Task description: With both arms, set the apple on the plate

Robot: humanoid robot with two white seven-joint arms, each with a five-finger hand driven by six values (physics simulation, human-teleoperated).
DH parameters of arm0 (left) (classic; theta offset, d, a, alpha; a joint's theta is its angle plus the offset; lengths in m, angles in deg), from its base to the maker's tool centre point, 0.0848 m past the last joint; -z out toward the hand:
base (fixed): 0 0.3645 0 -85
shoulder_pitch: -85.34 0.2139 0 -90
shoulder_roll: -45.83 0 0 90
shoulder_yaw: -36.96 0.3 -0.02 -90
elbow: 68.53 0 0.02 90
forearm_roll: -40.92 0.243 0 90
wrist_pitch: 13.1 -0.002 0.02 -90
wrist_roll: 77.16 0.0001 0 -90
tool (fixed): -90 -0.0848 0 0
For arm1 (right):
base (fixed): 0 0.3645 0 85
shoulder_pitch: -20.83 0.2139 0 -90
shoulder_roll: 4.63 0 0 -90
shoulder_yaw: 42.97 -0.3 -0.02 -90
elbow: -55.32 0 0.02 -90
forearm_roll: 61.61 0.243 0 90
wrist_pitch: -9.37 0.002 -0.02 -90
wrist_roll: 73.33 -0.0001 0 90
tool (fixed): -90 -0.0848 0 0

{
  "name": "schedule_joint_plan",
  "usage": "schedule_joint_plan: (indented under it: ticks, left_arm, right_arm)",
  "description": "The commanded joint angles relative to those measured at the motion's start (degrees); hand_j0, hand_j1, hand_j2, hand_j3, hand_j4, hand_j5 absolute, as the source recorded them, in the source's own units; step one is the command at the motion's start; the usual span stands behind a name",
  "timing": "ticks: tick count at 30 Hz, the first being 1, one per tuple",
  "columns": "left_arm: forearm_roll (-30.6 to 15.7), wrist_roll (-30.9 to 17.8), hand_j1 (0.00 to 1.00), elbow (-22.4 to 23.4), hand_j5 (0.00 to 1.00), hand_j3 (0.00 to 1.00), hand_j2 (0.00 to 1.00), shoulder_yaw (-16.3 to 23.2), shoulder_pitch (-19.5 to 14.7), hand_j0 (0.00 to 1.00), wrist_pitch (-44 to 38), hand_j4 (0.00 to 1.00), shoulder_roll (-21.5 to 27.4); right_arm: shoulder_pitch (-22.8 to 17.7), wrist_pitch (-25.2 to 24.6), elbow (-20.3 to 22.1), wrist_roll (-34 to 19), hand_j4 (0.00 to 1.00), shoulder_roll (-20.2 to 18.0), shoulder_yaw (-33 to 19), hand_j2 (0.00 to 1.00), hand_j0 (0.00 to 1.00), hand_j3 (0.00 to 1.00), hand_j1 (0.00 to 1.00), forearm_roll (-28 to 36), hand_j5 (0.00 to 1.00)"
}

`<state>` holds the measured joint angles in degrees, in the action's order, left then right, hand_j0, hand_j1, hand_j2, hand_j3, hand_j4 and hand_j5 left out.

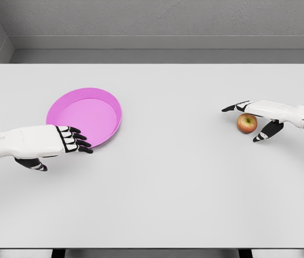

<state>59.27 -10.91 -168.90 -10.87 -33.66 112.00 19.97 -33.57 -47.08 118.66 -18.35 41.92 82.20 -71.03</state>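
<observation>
A small red-yellow apple [246,123] rests on the white table at the right. My right hand [247,121] hovers around it, fingers spread, one finger behind the apple and the thumb in front; it is open and I cannot tell if it touches the fruit. The pink plate [66,110] lies left of centre. My left hand [71,144] comes in from the left edge, its dark fingertips overlapping the plate's near rim, fingers relaxed and holding nothing.
The white table [168,183] fills the view, with its front edge near the bottom of the picture. A grey wall runs behind the far edge.
</observation>
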Motion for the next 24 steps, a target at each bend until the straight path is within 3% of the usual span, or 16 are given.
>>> schedule_joint_plan:
  ticks: [1,19,24]
  left_arm:
    - [-0.3,0.0,1.00,0.0,1.00,1.00,1.00,0.0,0.0,1.00,-0.1,1.00,0.0]
    - [-0.3,0.0,1.00,0.0,1.00,1.00,1.00,0.0,0.0,1.00,-0.1,1.00,0.0]
    - [-0.3,0.0,1.00,0.0,1.00,1.00,1.00,0.0,0.0,1.00,-0.1,1.00,0.1]
  right_arm:
    - [0.0,0.1,-0.2,0.0,0.98,-0.1,0.0,0.98,0.98,0.98,0.98,0.4,0.98]
    - [1.1,1.5,-4.2,0.0,0.87,0.0,-0.1,0.87,0.87,0.87,0.87,0.4,0.87]
    - [1.0,1.5,-4.2,0.0,0.80,0.0,-0.2,0.80,0.80,0.80,0.80,0.4,0.80]
